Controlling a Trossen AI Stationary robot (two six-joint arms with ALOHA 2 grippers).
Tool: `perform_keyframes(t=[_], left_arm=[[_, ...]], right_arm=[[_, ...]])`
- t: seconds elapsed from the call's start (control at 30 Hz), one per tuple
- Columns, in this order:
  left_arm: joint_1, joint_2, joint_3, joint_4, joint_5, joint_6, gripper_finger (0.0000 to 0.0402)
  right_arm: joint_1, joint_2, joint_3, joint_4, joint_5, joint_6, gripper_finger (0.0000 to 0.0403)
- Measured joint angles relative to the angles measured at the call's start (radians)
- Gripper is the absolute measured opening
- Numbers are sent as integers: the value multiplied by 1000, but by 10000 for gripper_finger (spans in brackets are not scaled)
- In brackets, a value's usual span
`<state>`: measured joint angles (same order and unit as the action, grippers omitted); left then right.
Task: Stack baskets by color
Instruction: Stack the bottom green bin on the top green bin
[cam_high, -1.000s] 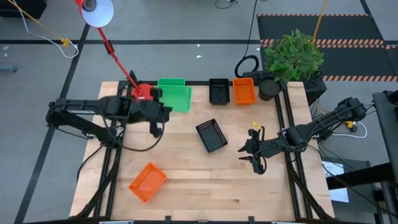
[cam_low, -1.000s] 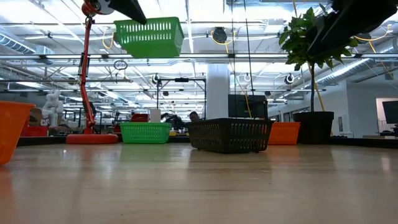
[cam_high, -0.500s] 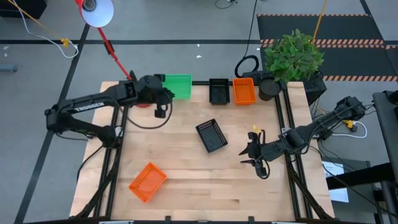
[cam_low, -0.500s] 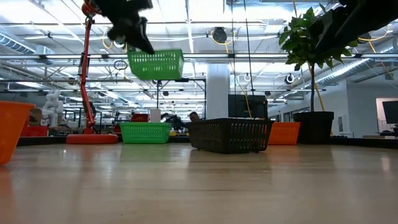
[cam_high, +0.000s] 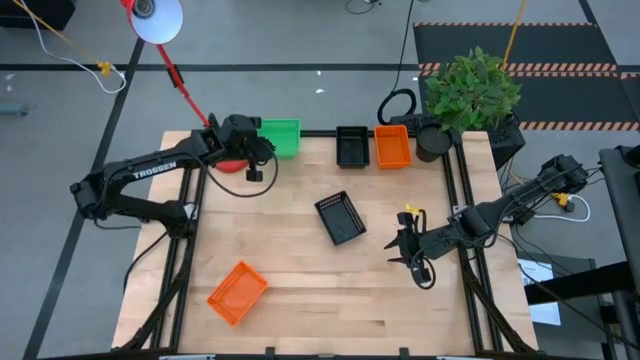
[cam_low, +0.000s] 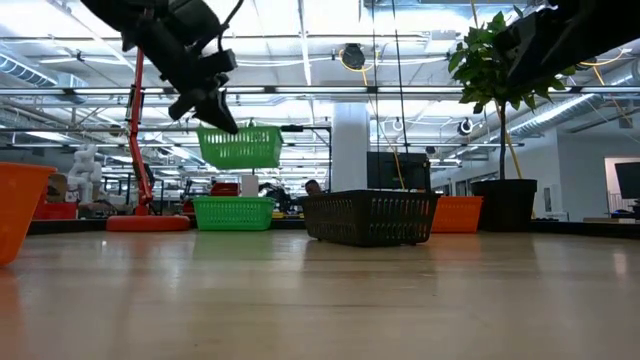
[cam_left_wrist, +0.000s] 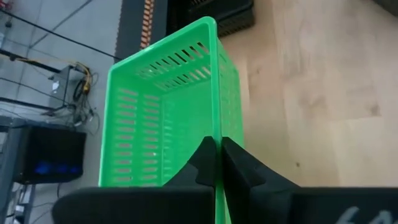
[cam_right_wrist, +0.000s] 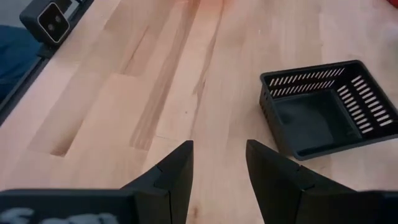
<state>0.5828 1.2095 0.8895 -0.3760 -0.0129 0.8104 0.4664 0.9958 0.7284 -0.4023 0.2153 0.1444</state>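
Baskets are only partly sorted, as I read it. My left pincer (cam_left_wrist: 216, 155) is clamped on the rim of a green basket (cam_low: 240, 146), carrying it in the air above a second green basket (cam_low: 233, 212) that sits on the worktop (cam_high: 320, 290) just beside the red lamp base (cam_low: 148, 222). I judge the green stack is one lowering and one release away from done.

Taking that lamp base as my landmark: a black basket (cam_high: 351, 146) and an orange basket (cam_high: 392, 146) stand side by side along the same back edge, farther from the base than the green pair. A loose black basket (cam_high: 340, 217) lies tilted near the worktop's middle, well apart from the base, and a loose orange basket (cam_high: 237, 292) sits toward the front edge. Both remain to be stacked.

My right pincer (cam_right_wrist: 219, 163) hangs with its fingers apart, holding nothing, near the loose black basket on the side away from the base.

The overhead view hides the lower green basket under the carried one; the low view separates them clearly. The left wrist view alone shows the fingers pinching the green wall.
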Motion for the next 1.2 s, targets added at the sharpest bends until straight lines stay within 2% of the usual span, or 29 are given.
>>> perform_keyframes(t=[0.17, 0.33, 0.73, 1.03, 1.2], left_arm=[[52, 0, -33, 59, 39, 42, 16], [118, 18, -47, 94, 106, 76, 6], [182, 158, -48, 120, 121, 115, 11], [185, 186, -47, 122, 117, 131, 7], [196, 185, -47, 122, 117, 131, 24]], right_arm=[[0, 0, 0, 1, 83, -35, 141], [-2, 0, 0, 1, 149, -52, 141], [-44, 0, 0, 1, 154, -56, 141], [-54, 0, 0, 1, 151, -60, 141], [-54, 0, 0, 1, 151, -60, 141]])
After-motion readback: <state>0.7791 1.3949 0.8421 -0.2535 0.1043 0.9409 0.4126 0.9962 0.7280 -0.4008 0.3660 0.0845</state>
